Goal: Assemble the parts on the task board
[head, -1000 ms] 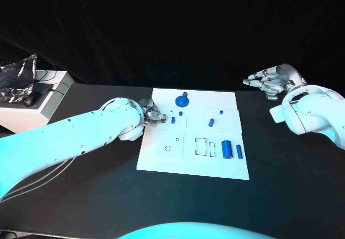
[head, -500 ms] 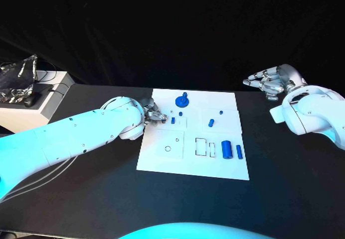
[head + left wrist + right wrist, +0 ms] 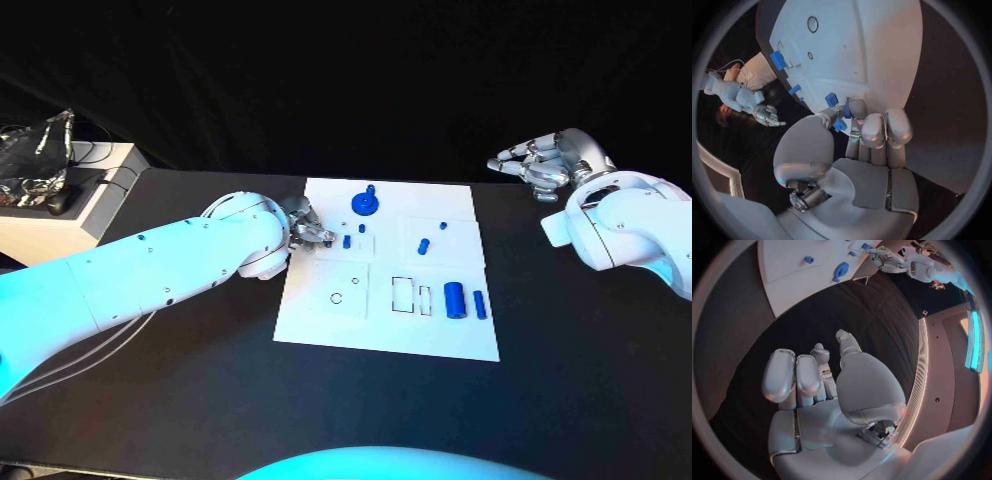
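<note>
The white task board [image 3: 389, 325] lies mid-table. My left hand [image 3: 310, 232] rests at its left edge; in the left wrist view the thumb and fingertips [image 3: 856, 107] pinch a small blue part [image 3: 840, 125], the same small blue part [image 3: 348, 241] as in the head view. A round blue part with a handle [image 3: 366, 203] stands at the board's far edge. More small blue parts [image 3: 424, 245] lie mid-board, and a blue cylinder [image 3: 453, 299] and a blue bar [image 3: 479, 305] lie toward the right. My right hand [image 3: 545, 165] hovers off the board's far right corner and holds nothing.
A white box [image 3: 58, 215] with a silvery bag [image 3: 36, 150] on it stands at the table's far left. Bare black table [image 3: 577, 350] lies in front of and to the right of the board. My left forearm [image 3: 159, 270] crosses the table's left side.
</note>
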